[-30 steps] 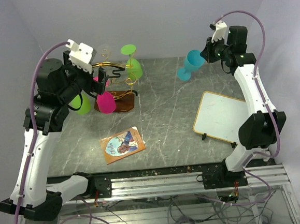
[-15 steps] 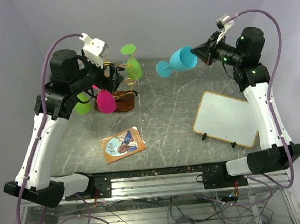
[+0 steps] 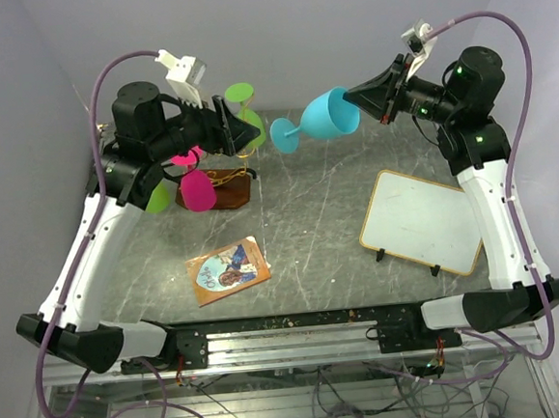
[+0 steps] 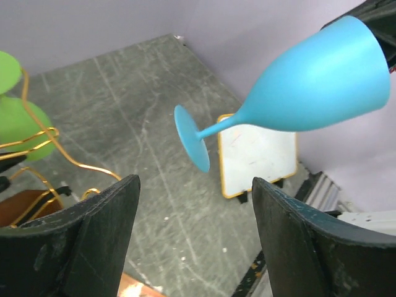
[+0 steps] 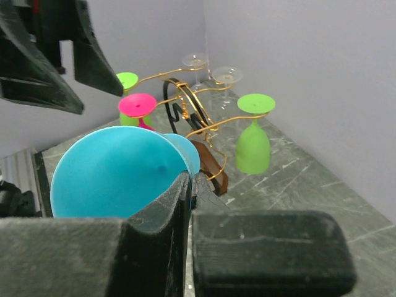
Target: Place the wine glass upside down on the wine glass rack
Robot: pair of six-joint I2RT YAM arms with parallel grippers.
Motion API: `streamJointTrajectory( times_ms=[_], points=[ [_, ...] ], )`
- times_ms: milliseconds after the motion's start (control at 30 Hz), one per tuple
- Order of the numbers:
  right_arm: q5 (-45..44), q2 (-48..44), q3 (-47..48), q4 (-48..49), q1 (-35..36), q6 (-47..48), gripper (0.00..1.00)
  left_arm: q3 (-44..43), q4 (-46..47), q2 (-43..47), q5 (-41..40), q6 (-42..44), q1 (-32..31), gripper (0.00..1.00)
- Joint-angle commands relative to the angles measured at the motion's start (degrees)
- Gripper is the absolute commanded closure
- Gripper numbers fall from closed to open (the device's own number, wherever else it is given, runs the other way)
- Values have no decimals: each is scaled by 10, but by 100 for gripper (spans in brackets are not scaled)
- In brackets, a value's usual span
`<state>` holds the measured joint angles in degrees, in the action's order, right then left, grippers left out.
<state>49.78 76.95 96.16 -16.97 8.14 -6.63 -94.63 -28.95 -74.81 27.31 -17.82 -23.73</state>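
Your right gripper (image 3: 355, 96) is clamped on the rim of the blue wine glass (image 3: 328, 115), with no gap showing between its 2 fingers in the wrist view. The glass is up in the air, above the back of the tabletop (image 3: 309, 216). It lies roughly on its side, with the bowl at the gripper and the stem and foot pointing away towards your left arm.

Your left gripper (image 3: 252, 129) is level with the glass and faces it. Its jaws are spread wide and hold nothing. In the left wrist view the foot of the glass sits just ahead of the gap between the 2 fingers, apart from both. The bowl is further off, up and to the right.

The wine glass rack (image 3: 229, 186) stands at the back left of the tabletop, below and just behind your left gripper (its brown base is partly hidden by the arm). The blue glass is well clear of it, off to its right.

- On the rack, upside down: 1 green glass (image 3: 245, 115), 1 pink glass (image 3: 198, 189), a second green one at far left.
- The right wrist view also shows 2 clear glasses (image 5: 196, 62) at the rack's far side.
- A whiteboard (image 3: 418, 219) lies front right on the tabletop.
- A picture card (image 3: 228, 269) lies front left.
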Motion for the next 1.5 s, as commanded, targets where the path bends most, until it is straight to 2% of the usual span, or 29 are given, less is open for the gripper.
streamJointTrajectory(
  times_ms=[0, 167, 400, 733, 867, 967, 1167, 1333, 1467],
  points=[
    [36, -23, 5, 29, 3, -29, 100, 25, 62, -18, 53, -108, -8, 19],
    [38, -35, -7, 34, 3, -29, 100, 57, 97, -38, 79, -148, -27, 30],
    [42, -38, -25, 43, 3, -30, 100, 89, 130, -48, 104, -183, -36, 37],
    [56, -41, -55, 67, 3, -44, 100, 102, 158, -53, 123, -195, -38, 70],
    [62, -45, -70, 77, 2, -50, 100, 106, 165, -50, 125, -192, -38, 90],
    [64, -50, -83, 82, 3, -46, 100, 106, 153, -39, 104, -178, -36, 93],
    [59, -55, -72, 46, -1, -2, 65, 101, 124, -6, 88, -136, -10, 93],
    [72, -69, -65, 31, -14, 2, 47, 85, 78, 21, 63, -82, 11, 93],
    [126, -90, -62, 15, -28, 16, 43, 67, 42, 46, 27, -38, 26, 93]
  ],
)
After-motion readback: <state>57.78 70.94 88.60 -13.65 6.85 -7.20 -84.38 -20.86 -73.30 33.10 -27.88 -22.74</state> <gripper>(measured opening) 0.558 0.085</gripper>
